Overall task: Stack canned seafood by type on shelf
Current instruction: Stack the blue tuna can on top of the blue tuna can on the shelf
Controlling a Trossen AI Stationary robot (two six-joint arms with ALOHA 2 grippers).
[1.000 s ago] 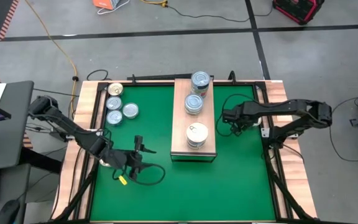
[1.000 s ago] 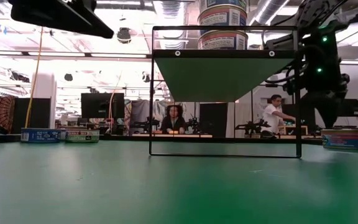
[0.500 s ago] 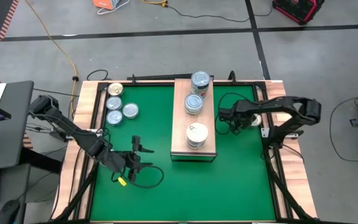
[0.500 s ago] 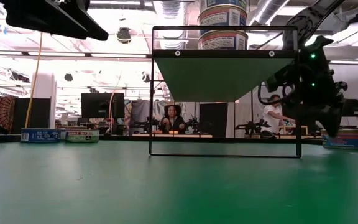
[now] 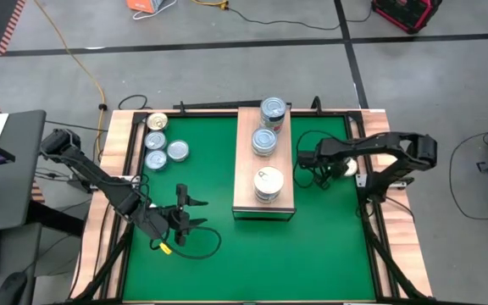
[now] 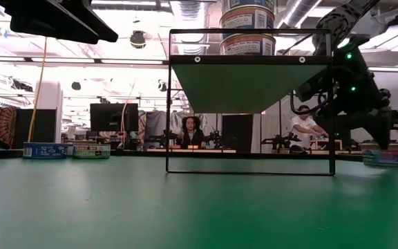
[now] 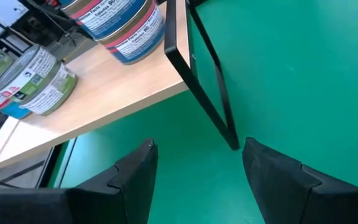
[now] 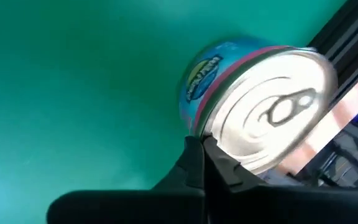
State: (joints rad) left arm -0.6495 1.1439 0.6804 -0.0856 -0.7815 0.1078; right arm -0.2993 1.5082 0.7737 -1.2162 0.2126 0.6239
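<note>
The shelf (image 5: 246,161) is a light-wood plank on a black frame in the middle of the green mat, and three stacks of canned seafood (image 5: 273,110) (image 5: 263,141) (image 5: 268,183) stand on it. One blue-labelled, silver-topped can (image 8: 253,118) (image 5: 345,167) sits on the mat to the right of the shelf, near the table's right rail. My right gripper (image 8: 199,149) (image 5: 330,166) is shut and holds nothing, with its tips right at that can's side. My left gripper (image 7: 197,163) (image 5: 195,213) hangs open above the mat, left of the shelf's front end.
Several loose cans (image 5: 157,141) lie in a cluster at the mat's back left. A black rail and wooden border (image 5: 132,135) frame the mat. The low view shows the shelf's black frame (image 6: 168,104) and people at benches beyond the table.
My right gripper has closed fully and dropped beside the can on the right, now partly hiding it in the low view. The can stays on the mat. My left arm shifted slightly.
</note>
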